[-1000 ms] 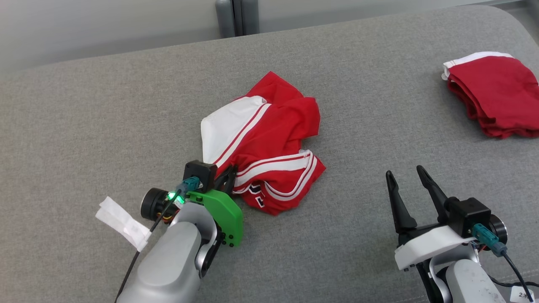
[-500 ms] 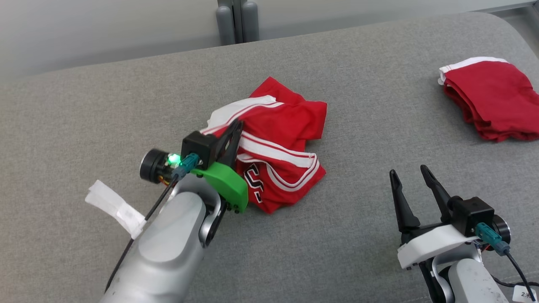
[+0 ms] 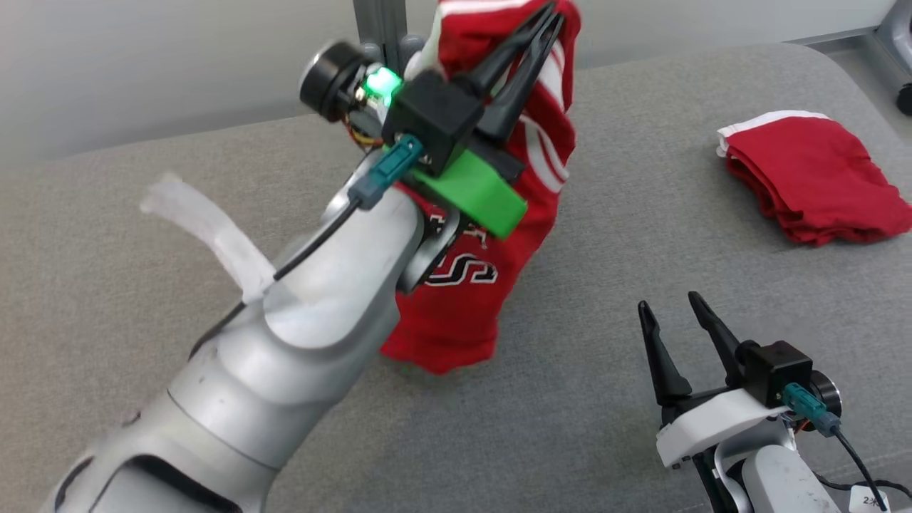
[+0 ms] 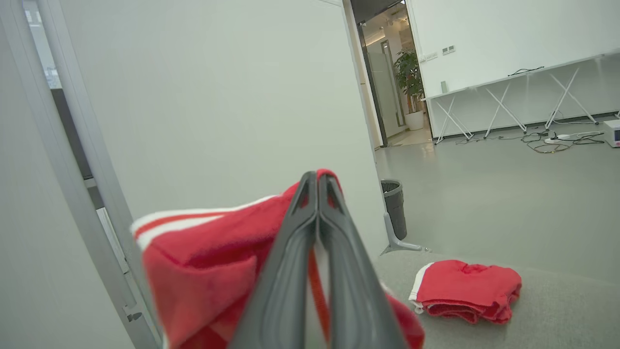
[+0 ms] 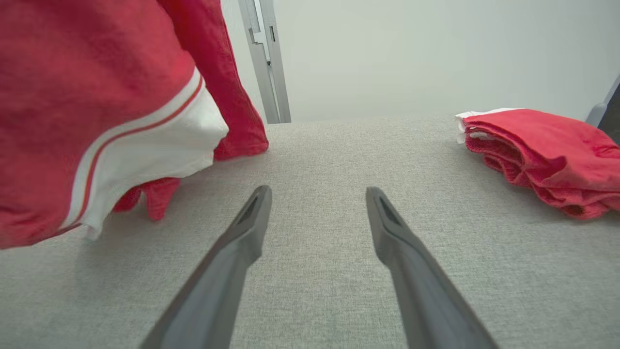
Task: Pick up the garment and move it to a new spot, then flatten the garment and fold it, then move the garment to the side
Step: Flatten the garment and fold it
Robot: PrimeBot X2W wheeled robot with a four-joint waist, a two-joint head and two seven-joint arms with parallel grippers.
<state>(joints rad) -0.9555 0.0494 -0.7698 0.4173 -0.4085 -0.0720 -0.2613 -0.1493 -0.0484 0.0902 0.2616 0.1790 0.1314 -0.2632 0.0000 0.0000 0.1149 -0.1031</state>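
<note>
A red garment (image 3: 463,313) with white stripes and lettering hangs from my left gripper (image 3: 554,16), which is shut on its upper edge high above the grey surface (image 3: 605,235). Its lower end reaches down close to the surface; whether it touches I cannot tell. In the left wrist view the two fingers (image 4: 290,252) press together with red cloth (image 4: 203,261) bunched around them. In the right wrist view the garment (image 5: 77,97) hangs at the upper left. My right gripper (image 3: 670,305) rests low at the lower right, open and empty, with its fingers (image 5: 242,237) spread over bare surface.
A folded pile of red cloth with a white edge (image 3: 805,178) lies at the far right of the surface, also in the wrist views (image 4: 465,291) (image 5: 542,155). A grey metal post (image 3: 377,25) stands behind the surface. A white tag (image 3: 206,228) hangs from my left forearm.
My left arm has risen steeply, lifting the garment off the surface so it now hangs. The camera has shifted a little. My right gripper has stayed put, open.
</note>
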